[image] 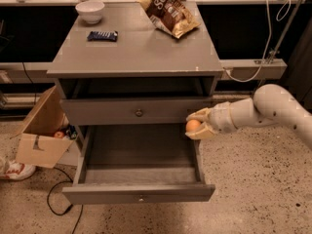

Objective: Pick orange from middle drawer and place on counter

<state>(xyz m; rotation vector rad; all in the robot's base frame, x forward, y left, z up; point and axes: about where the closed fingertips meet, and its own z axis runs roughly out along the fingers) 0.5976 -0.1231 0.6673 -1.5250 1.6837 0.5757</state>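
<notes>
— So, where is the orange (193, 125) sitting?
— The gripper (191, 126) is clamping it beside the right rim of the middle drawer (139, 193). I'm advising lifting above the counter (136, 57) before swinging inward.

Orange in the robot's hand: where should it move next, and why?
Probably raise the hand, staying clear of the front edge of the counter: it grips the orange over the right side of the open middle drawer, below counter level.
</notes>
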